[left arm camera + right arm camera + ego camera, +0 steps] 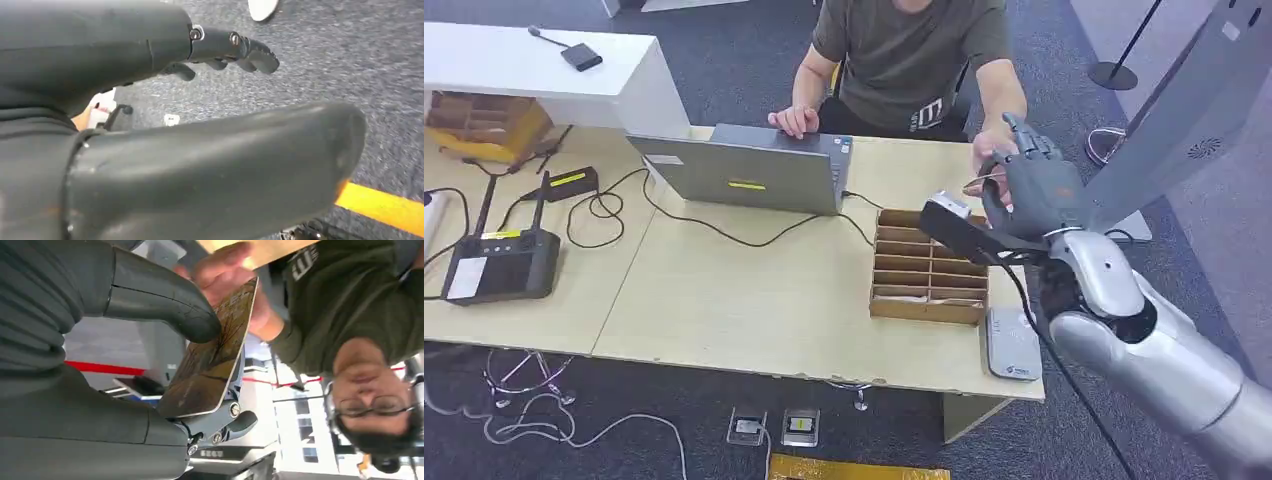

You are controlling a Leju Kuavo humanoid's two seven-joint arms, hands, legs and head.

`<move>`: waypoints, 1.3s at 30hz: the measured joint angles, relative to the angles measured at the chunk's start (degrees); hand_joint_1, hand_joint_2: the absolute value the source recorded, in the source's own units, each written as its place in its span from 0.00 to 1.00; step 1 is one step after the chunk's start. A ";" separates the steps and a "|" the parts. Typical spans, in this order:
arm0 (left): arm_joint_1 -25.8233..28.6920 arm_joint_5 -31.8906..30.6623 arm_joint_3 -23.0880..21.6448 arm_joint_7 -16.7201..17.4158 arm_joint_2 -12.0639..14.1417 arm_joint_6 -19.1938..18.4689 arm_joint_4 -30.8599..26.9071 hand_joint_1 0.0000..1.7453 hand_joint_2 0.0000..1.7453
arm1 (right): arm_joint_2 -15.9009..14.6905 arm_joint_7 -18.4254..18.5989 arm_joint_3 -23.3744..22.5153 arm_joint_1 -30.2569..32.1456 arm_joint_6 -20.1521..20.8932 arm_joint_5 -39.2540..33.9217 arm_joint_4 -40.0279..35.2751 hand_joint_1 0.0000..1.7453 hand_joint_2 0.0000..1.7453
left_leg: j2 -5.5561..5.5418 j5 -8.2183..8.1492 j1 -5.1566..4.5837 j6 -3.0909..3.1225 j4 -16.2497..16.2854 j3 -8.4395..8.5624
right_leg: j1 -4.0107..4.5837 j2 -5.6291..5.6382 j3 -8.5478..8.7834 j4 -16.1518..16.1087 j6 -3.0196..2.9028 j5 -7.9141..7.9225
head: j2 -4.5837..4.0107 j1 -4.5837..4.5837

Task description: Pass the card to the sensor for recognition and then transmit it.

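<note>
Head view, right hand: we see our right hand (1031,185) raised over the far right part of the counter (724,300), fingers upright, pinching the card (984,183), which shows here as a thin edge.
Head view, person: a person in a dark shirt sits behind the counter; one hand (989,150) is at the card beside our fingers, the other hand (794,120) rests at the laptop (749,170).
Head view, sensor: a flat grey sensor (1011,345) lies at the near right corner of the counter, just beside the cardboard divider tray (929,268).
Head view, other things: a black device with antennas (499,262) and loose cables lie on the left part of the counter.
Left wrist view, left hand: our left hand (215,115) hangs above grey carpet (325,65), fingers apart and holding nothing; a yellow floor line (385,207) runs past it.
Right wrist view, card: the brown patterned card (212,355) sits between our thumb (165,297) and the darker fingers (225,422).
Right wrist view, person: the person's hand (232,277) touches the card's far end.
</note>
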 joint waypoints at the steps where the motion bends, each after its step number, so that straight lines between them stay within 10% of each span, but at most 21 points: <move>1: -0.02 0.57 0.00 0.09 -0.02 0.13 0.00 0.00 0.00 | 1.53 -0.72 0.96 -0.66 -0.57 -0.35 1.49 1.00 1.00 | 0.00 0.00 0.00 0.00 0.00 0.01 | 0.00 0.00 -0.01 0.00 0.00 0.00 | 0.00 0.02; 8: -0.05 3.04 0.00 0.20 -0.48 1.55 0.00 0.00 0.00 | 8.52 -2.66 5.68 -4.07 -1.90 -1.60 9.59 1.00 1.00 | -0.02 0.02 0.00 -0.01 0.00 0.01 | 0.01 -0.04 -0.02 -0.01 -0.01 0.00 | 0.00 0.02; 10: -0.04 3.36 0.02 0.28 -0.61 2.19 0.00 0.00 0.00 | 10.23 -2.66 7.15 -5.08 -2.56 -1.99 11.76 0.46 1.00 | -0.03 0.02 0.01 -0.01 0.00 0.02 | 0.01 -0.04 -0.03 -0.01 -0.01 -0.01 | 0.00 0.04; 11: -0.03 3.47 0.02 0.28 -0.63 2.34 0.00 0.00 0.00 | 10.77 -2.64 7.72 -5.54 -2.99 -2.34 12.79 0.00 1.00 | -0.02 0.02 0.00 -0.02 0.00 0.02 | 0.01 -0.03 -0.03 -0.01 -0.01 -0.01 | 0.00 0.02; 20: 0.01 3.85 0.02 0.31 -0.81 2.25 0.04 0.00 0.00 | 12.67 -1.79 11.21 -6.48 -3.67 -8.68 18.73 0.00 1.00 | -0.03 0.02 0.00 -0.01 0.01 0.03 | 0.01 -0.05 -0.03 -0.03 -0.01 0.00 | 0.00 0.02; 21: 0.02 4.17 0.02 0.09 -0.81 2.16 0.04 0.00 0.00 | 12.67 -1.60 11.54 -6.48 -3.63 -8.81 19.33 0.00 0.00 | -0.01 0.02 0.00 -0.01 0.01 0.03 | 0.01 -0.01 -0.04 -0.03 -0.01 0.00 | 0.00 0.04; 38: 0.18 6.20 0.02 -0.39 -0.76 0.52 0.04 0.00 0.00 | 10.26 2.89 12.94 -6.65 1.21 -3.69 21.76 0.00 0.00 | 0.03 0.02 0.00 -0.02 0.03 0.11 | 0.01 0.05 -0.07 -0.03 -0.01 0.01 | 0.00 0.02; 39: 0.18 6.27 0.02 -0.20 -0.79 0.42 0.04 0.00 0.00 | 9.70 3.52 12.83 -6.43 2.77 -3.22 20.92 0.00 1.00 | 0.03 0.02 0.00 -0.02 0.04 0.12 | 0.01 0.06 -0.07 -0.03 -0.02 0.01 | 0.00 0.02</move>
